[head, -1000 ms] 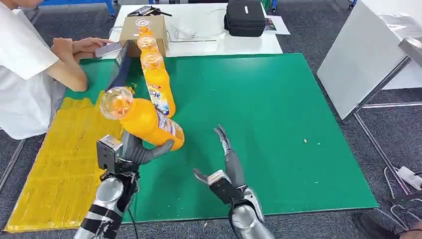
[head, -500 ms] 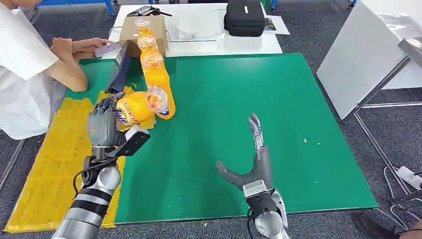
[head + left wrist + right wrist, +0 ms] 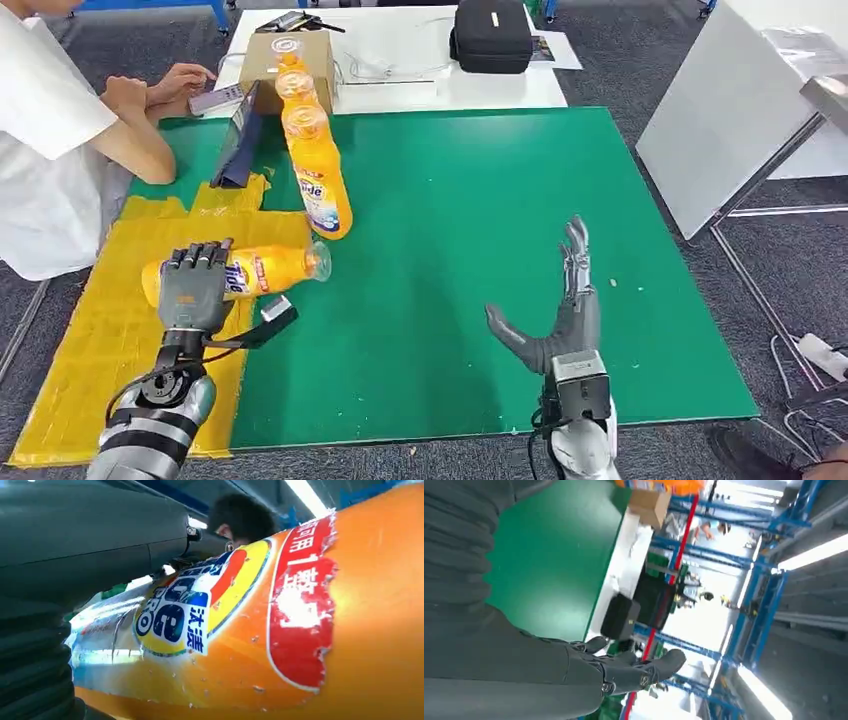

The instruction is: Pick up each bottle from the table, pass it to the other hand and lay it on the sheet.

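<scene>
An orange bottle (image 3: 262, 271) lies on its side over the yellow sheet (image 3: 90, 360), its clear cap pointing toward the green mat (image 3: 480, 200). My left hand (image 3: 194, 288) grips the bottle from above, fingers wrapped over its label. I cannot tell whether the bottle touches the sheet. The left wrist view shows the bottle's label (image 3: 240, 630) close up against my left hand (image 3: 75, 555). My right hand (image 3: 560, 315) hovers open above the mat at the right, fingers stretched out, holding nothing; in the right wrist view my right hand (image 3: 589, 670) is also open. Three more orange bottles (image 3: 318, 170) stand upright in a row at the mat's far left.
A person in white (image 3: 50, 150) sits at the far left holding a phone (image 3: 215, 98). A dark tablet (image 3: 238, 140) leans by the bottle row. Behind it are a cardboard box (image 3: 322, 50) and a black case (image 3: 492, 35) on a white table. A white board (image 3: 730, 110) stands at the right.
My left hand has carried the bottle left and down over the yellow sheet, turning it onto its side. My open right hand has drawn away to the right.
</scene>
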Robot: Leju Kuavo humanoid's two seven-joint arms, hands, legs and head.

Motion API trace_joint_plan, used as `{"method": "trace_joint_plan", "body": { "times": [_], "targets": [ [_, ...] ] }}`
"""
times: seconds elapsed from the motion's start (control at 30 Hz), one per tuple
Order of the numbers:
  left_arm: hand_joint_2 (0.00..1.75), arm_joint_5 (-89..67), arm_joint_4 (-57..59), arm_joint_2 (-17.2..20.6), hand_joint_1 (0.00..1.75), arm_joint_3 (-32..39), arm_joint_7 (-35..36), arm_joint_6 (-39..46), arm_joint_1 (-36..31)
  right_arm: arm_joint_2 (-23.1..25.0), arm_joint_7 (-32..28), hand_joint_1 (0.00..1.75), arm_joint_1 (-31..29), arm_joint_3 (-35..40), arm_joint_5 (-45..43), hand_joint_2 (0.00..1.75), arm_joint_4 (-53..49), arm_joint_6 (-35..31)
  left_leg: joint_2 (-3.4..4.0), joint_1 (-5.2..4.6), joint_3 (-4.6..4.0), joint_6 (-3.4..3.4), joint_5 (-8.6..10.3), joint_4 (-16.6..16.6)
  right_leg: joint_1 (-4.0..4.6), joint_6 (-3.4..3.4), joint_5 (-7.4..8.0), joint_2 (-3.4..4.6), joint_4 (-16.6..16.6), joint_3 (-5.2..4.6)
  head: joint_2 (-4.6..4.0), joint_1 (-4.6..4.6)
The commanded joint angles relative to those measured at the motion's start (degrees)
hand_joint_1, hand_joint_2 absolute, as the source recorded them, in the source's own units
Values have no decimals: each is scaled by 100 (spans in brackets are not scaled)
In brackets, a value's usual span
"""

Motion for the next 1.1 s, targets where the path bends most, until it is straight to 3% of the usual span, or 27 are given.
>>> {"method": "trace_joint_plan", "body": {
  "times": [0.03,0.33,0.4,0.43,1.1],
  "targets": [
    [175,-5,503,45,37,409,-257,7,137,-119,-13,0,-126,-119,-4,175,89,-4,4,13,40,-11,-18,-1,10,-19,-14,25,-4,38,0,-2],
    [175,-5,503,45,37,409,-257,7,137,-119,-13,0,-126,-119,-4,175,89,-4,-2,12,28,-10,-12,0,9,-16,-11,15,-4,29,0,0],
    [175,-36,663,20,19,415,-273,7,42,-109,-17,0,-150,-100,3,175,131,-7,-3,12,26,-9,-12,2,9,-16,-11,15,-4,28,0,-2],
    [175,-2,698,-9,0,428,-309,7,21,-106,-17,0,-166,-98,3,175,157,-11,-2,8,18,-7,-6,-2,6,-12,-6,12,-5,19,0,-2],
    [175,159,969,-457,0,399,-639,7,-6,-101,-159,0,12,-211,97,175,178,-132,-19,16,41,-11,-17,2,13,-19,-20,3,-7,48,0,-2]
  ]
}}
